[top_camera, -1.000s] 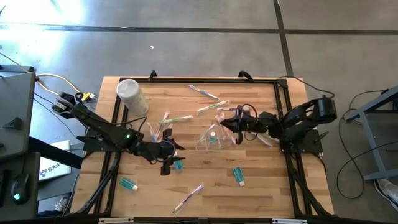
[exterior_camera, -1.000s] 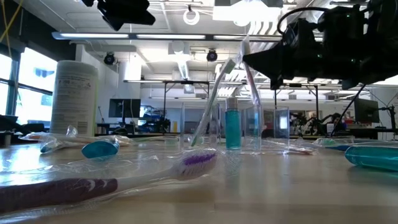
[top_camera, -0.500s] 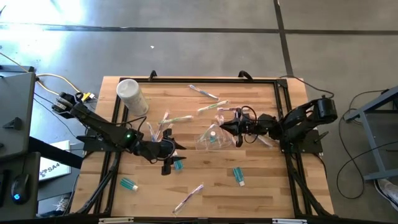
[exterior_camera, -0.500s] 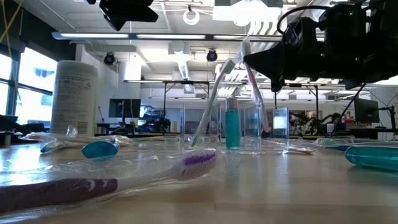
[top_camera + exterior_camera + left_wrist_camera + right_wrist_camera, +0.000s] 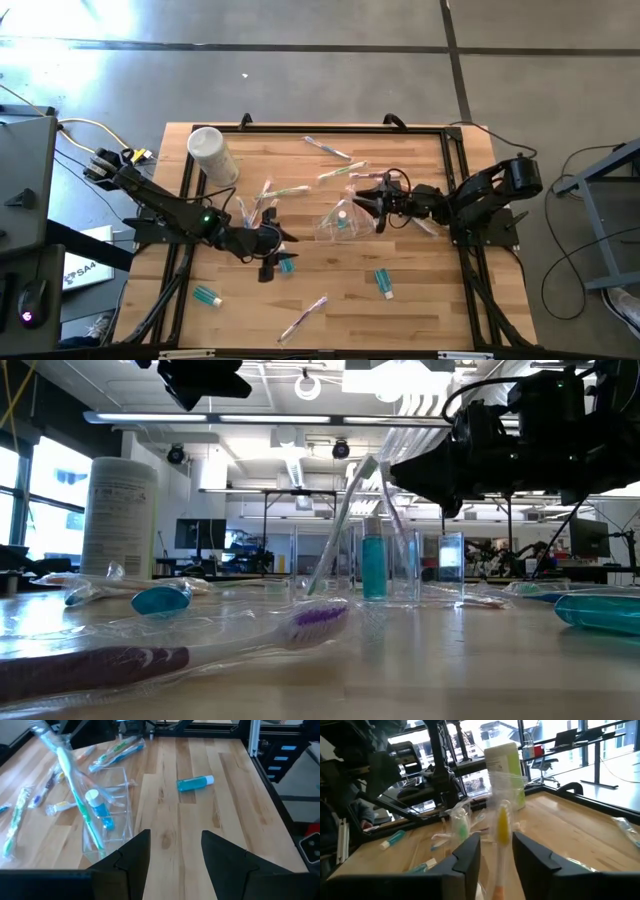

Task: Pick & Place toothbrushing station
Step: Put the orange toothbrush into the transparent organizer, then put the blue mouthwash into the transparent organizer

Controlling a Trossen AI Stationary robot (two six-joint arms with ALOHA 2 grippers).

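The toothbrushing station [image 5: 338, 225] is a clear boxy holder standing on the wood at mid-table. It also shows in the low view [image 5: 440, 565] and the left wrist view [image 5: 117, 795]. A teal tube [image 5: 99, 809] and a wrapped green toothbrush [image 5: 75, 795] stand in it. My right gripper [image 5: 357, 203] hovers level just above its right side, open. A wrapped yellow-handled toothbrush [image 5: 502, 827] stands between its fingers, lower end in the holder. My left gripper [image 5: 280, 238] waits open left of the holder, holding nothing. My right gripper has a finger [image 5: 472, 850] on each side of the upper part of the yellow-handled toothbrush [image 5: 503, 837], coming in level from the table's right. I cannot tell whether either finger touches the wrapper. The brush leans upright in the holder.
A tall white tub [image 5: 212, 155] stands at the far left. Wrapped toothbrushes [image 5: 325, 148] [image 5: 303, 318] and teal tubes [image 5: 207, 295] [image 5: 384, 283] lie scattered on the wood. A purple-bristled brush [image 5: 300, 625] lies near the front edge. A black frame rims the table.
My right gripper has opened where it hovers and has turned slightly. The wrapped toothbrush that it pinched has sunk a little at the top and now leans in the holder. My left gripper has kept still.
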